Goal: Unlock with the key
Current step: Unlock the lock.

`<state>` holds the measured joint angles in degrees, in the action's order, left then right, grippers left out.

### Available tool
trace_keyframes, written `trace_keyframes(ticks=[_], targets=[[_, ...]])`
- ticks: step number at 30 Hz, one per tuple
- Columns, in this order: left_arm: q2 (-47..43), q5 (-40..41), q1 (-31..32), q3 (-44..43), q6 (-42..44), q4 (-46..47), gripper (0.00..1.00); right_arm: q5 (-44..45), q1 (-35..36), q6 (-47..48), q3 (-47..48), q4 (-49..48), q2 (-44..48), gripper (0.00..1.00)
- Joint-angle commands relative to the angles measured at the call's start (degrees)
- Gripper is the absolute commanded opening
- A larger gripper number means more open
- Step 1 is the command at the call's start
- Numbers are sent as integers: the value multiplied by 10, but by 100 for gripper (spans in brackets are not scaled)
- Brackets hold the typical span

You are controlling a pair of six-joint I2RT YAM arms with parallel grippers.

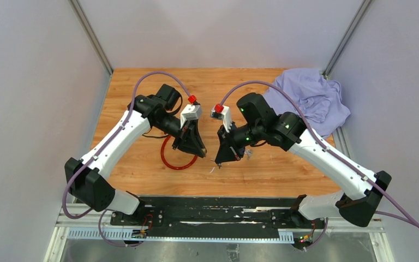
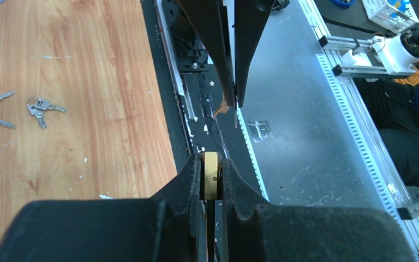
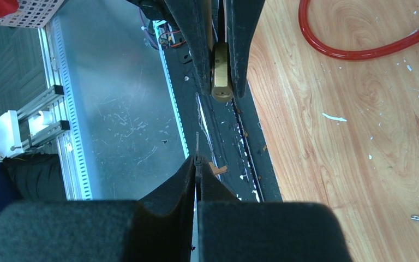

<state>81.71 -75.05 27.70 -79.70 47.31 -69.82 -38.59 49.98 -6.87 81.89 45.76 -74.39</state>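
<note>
A small brass padlock point(image 2: 211, 177) is clamped between the tips of my left gripper point(image 2: 211, 161), which is shut on it. In the right wrist view the same padlock point(image 3: 221, 76) hangs in those black fingers, its bottom end pointing at my right gripper point(image 3: 197, 159). That gripper is shut on a thin key point(image 3: 197, 144) whose blade pokes out past the tips. The key tip and padlock are a short gap apart. From above, the left gripper point(image 1: 199, 148) and right gripper point(image 1: 221, 157) face each other over the front of the table.
A red cable loop point(image 1: 177, 159) lies under the left gripper. Spare keys point(image 2: 39, 108) lie on the wooden table point(image 1: 283, 174). A purple cloth point(image 1: 311, 98) is heaped at the back right. The black base rail point(image 1: 213, 210) runs along the near edge.
</note>
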Motion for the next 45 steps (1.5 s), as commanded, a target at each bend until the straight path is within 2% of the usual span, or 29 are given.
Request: trace_keyframes(ticks=[1,31,45], targets=[[1,-5,14,-19,-14,-3,0,-8,14,20,22,22,-1,1],[-22,3,25,-7,-8,-3,0,33,22,29,44,14,-28,0],[-33,2,25,-3,-5,-3,0,14,20,18,51,-3,-33,1]])
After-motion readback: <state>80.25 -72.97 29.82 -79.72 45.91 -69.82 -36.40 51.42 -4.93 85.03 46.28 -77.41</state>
